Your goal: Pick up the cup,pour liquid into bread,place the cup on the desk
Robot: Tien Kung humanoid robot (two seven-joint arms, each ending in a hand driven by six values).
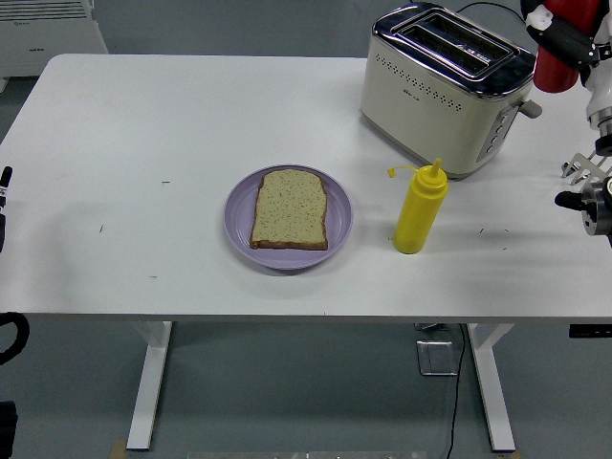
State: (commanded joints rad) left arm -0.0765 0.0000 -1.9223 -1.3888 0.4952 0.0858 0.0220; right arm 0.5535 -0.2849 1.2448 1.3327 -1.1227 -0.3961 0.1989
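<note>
No cup shows. A red squeeze bottle (557,59) is at the top right corner, partly cut off by the frame. My right hand (553,21) is shut on it, black fingers (541,17) wrapped around it, right of the toaster. A slice of bread (290,208) lies flat on a purple plate (237,215) at the table's middle, far left of that hand. Of my left arm (4,201) only a sliver shows at the left edge.
A cream and chrome toaster (442,91) stands at the back right. A yellow squeeze bottle (419,210) stands upright between the plate and the right arm's wrist parts (591,196). The white table (143,143) has its near edge at the bottom.
</note>
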